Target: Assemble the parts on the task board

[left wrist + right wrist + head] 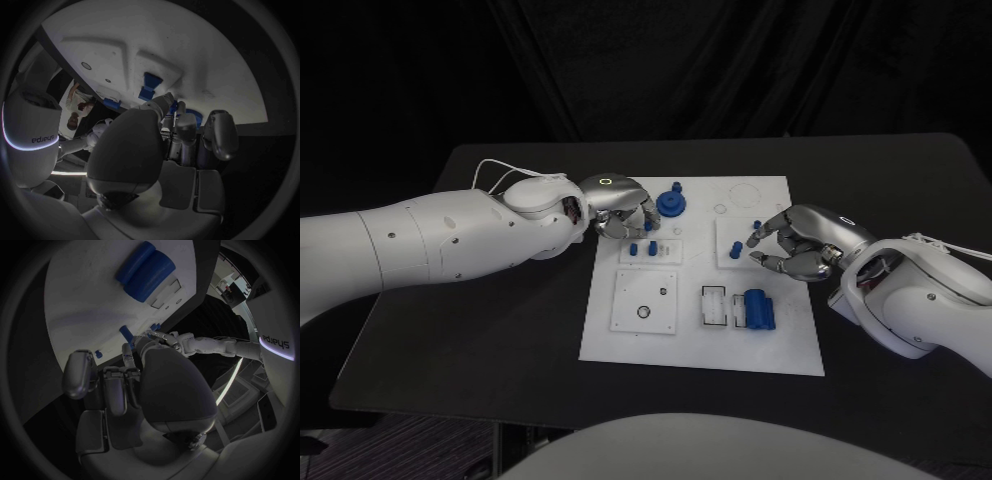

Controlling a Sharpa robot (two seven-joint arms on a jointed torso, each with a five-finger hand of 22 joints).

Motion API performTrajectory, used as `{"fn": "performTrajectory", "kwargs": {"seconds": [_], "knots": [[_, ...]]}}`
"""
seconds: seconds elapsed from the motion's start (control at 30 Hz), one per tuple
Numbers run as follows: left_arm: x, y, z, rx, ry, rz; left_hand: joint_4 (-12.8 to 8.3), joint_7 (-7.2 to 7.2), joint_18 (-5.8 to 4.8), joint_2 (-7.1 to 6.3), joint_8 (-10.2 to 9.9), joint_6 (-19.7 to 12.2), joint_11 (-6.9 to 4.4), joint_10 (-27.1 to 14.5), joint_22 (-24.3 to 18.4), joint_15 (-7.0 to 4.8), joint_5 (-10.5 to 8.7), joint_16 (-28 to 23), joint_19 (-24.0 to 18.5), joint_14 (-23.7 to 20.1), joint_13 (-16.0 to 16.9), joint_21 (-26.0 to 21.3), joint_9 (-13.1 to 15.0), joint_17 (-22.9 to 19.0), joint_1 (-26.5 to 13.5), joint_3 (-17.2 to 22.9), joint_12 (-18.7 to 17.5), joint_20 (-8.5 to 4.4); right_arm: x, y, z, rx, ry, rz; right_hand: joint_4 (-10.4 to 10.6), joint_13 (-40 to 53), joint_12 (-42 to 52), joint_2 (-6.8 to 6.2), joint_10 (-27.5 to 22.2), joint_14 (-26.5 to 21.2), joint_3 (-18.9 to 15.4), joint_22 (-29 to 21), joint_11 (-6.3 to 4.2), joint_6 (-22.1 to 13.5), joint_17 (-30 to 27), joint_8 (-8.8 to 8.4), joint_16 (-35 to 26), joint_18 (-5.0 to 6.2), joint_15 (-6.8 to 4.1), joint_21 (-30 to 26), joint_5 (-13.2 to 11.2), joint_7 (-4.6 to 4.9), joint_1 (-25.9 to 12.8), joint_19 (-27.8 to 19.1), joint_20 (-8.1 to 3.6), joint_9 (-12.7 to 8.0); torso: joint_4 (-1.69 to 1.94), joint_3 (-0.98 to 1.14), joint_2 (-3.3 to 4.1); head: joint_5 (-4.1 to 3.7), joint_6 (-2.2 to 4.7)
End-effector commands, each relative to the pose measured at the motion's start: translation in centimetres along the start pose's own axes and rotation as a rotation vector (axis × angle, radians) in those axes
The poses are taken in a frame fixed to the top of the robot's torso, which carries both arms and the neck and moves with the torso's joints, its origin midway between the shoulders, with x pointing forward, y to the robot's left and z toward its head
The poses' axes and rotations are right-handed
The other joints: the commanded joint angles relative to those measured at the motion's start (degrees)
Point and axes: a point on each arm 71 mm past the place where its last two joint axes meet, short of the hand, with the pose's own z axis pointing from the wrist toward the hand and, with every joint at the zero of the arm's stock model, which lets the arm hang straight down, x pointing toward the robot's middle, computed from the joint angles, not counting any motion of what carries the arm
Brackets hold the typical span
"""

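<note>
The left hand point(620, 205) is hovering over the board's point(704, 345) far left corner, fingers curled downward; whether it is gripping anything cannot be told. Just beside its fingertips a round blue part point(672, 205) is standing on the board, and two small blue pegs point(643, 248) are sitting in a narrow oblong plate right below the hand. The right hand point(798, 245) is hanging over the board's right edge, fingers bent inward; a small blue piece point(757, 227) is showing at its fingertips, though a grip on it cannot be confirmed. Another small blue peg point(736, 248) is standing just left of that hand. Nearer the robot, two blue cylinders point(757, 308) are lying side by side, well apart from both hands.
</note>
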Motion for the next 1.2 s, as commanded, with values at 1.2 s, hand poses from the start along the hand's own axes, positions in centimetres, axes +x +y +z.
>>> {"fn": "performTrajectory", "kwargs": {"seconds": [1.2], "knots": [[-0.8,2.0,-1.7,-0.075,-0.122,0.036,-1.24,-4.35,3.37,-2.05,-3.14,-10.67,1.06,-12.9,0.84,0.76,-0.33,-4.22,-5.12,-6.64,0.83,-17.22,-3.51,-8.16,2.54,-0.23,0.02,0.34,0.0,-0.3,-0.3,0.016,0.009,-0.002,0.07,12.29,-0.52,-0.14,3.28,5.56,0.43,8.75,-0.36,0.62,13.2,0.17,-0.44,0.73,-0.36,-0.14,0.2,0.01,-0.19,-0.23,-0.24,-0.1,-0.02,-0.04,0.02,0.07,0.01]]}}
